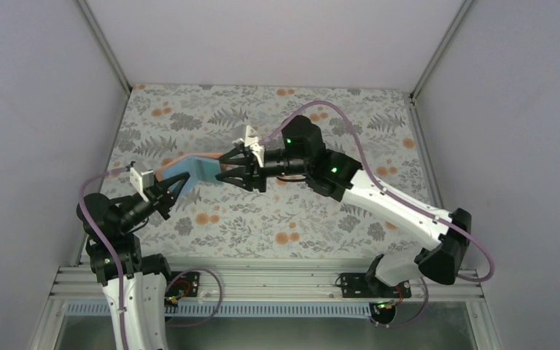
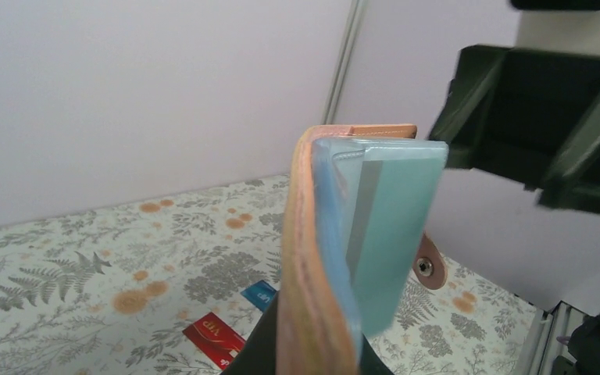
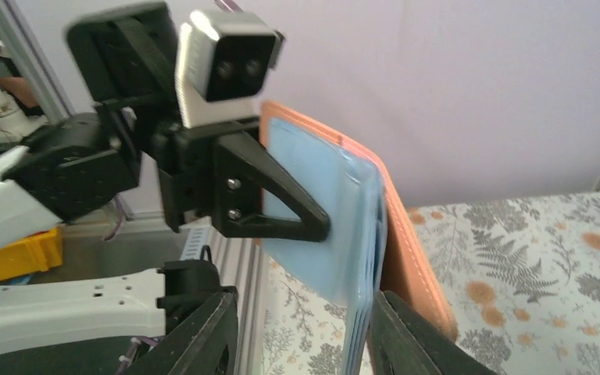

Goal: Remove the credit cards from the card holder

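**Reddish-brown folding card holder (image 1: 197,169) held mid-air**

Shows it, light blue inside, above floral tabletop (image 1: 299,211), clamped in left claw (image 1: 166,191), with right claw (image 1: 235,166) spread open astride its far end. Best to pinch only the teal green card (image 2: 394,226) seemingly left in its pocket, pulling straight out. Also shows flat red card (image 2: 215,337) and blue card (image 2: 259,294) below, well clear.

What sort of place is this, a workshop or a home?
Most likely a robotics lab booth: plain white walls on a metal frame, and two robot arms bolted to a rail beside a floral-covered table.
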